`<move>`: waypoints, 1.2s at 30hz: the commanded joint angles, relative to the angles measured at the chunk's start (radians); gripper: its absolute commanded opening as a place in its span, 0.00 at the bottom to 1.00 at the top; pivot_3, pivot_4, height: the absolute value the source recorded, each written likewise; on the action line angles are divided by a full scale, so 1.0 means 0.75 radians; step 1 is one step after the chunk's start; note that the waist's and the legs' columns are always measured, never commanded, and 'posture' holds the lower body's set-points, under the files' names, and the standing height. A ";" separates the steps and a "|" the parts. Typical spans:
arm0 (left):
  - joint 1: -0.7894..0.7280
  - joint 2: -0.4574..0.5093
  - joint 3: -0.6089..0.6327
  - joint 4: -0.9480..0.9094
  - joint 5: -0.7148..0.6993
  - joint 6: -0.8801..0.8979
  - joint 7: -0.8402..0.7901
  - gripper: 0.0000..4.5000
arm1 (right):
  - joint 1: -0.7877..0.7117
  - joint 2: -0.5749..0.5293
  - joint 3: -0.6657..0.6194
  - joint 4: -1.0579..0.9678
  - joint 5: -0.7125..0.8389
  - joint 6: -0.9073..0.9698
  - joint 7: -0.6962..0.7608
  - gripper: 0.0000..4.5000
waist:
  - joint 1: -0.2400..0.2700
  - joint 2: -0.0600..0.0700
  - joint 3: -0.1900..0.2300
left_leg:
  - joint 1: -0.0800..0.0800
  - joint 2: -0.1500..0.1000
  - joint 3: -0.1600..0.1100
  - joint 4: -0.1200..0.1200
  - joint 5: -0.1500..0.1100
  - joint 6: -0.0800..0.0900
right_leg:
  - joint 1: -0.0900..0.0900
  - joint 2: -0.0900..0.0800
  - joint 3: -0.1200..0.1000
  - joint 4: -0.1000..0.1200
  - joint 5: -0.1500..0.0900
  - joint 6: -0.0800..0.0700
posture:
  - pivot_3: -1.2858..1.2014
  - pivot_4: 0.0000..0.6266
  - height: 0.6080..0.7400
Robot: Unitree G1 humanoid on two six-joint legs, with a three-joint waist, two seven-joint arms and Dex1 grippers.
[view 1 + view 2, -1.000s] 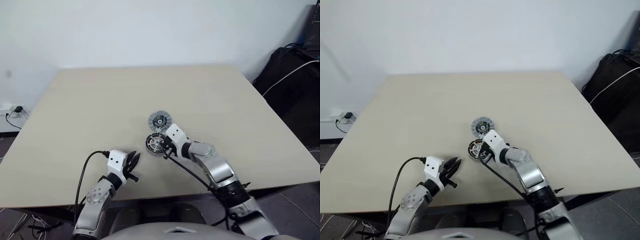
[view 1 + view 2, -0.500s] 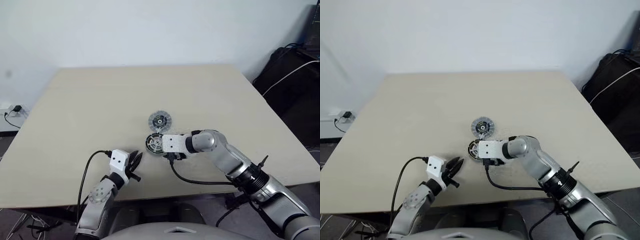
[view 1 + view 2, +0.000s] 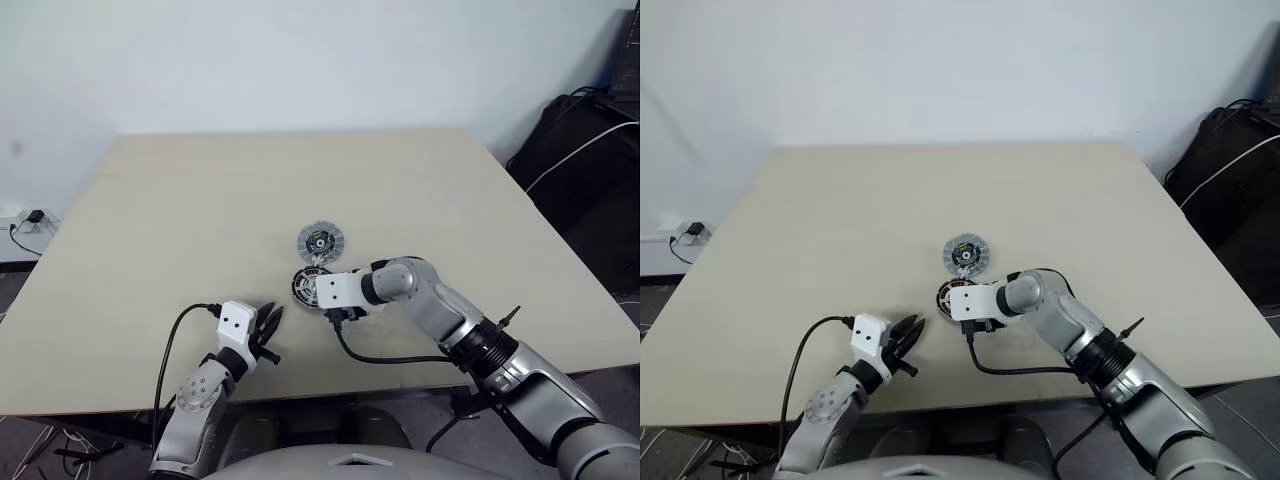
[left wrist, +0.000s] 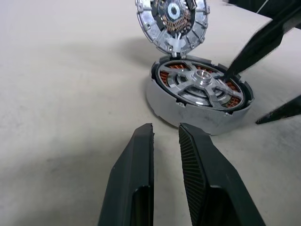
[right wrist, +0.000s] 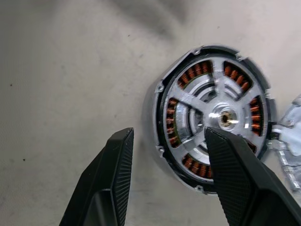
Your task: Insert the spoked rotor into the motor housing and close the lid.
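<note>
Beige table, spoked rotor seated in motor housing, right pincer spread above it

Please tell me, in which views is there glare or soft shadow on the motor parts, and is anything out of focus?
Right wrist view: a bright glint on the hub of the silver spoked rotor; right pincer fingers sharp.
Left wrist view: soft shadow beside the silver round motor housing; the ribbed silver lid sharp.

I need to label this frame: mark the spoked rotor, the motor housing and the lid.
spoked rotor [image 5: 225,116]: right wrist view, on its centre hub.
motor housing [image 4: 188,112]: left wrist view, on its silver outer wall.
lid [image 3: 320,241]: left eye view, on its dark centre.
</note>
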 commanded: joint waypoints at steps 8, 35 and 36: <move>-0.002 -0.022 0.009 -0.014 -0.008 -0.044 0.017 0.20 | -0.013 0.013 -0.003 0.056 -0.062 -0.078 0.005 0.36 | -0.001 -0.001 -0.002 | 0.001 0.000 0.000 0.000 0.000 0.000 | 0.001 0.000 0.000 0.000 0.000 0.000 | 0.52 0.00 1.00; 0.048 -0.023 -0.041 -0.280 -0.021 0.160 0.084 0.20 | 0.335 -0.005 -0.367 -0.706 0.299 0.959 0.023 0.02 | 0.027 -0.001 -0.001 | -0.004 0.000 -0.001 0.000 -0.004 0.005 | -0.003 -0.001 -0.001 -0.002 0.003 -0.009 | 0.52 0.00 1.00; 0.048 -0.023 -0.043 -0.280 -0.023 0.164 0.082 0.20 | 0.354 -0.002 -0.385 -0.758 0.330 1.055 0.008 0.02 | 0.027 -0.001 -0.001 | -0.004 0.000 -0.001 0.000 -0.004 0.005 | -0.003 -0.002 -0.001 -0.002 0.003 -0.009 | 0.52 0.00 1.00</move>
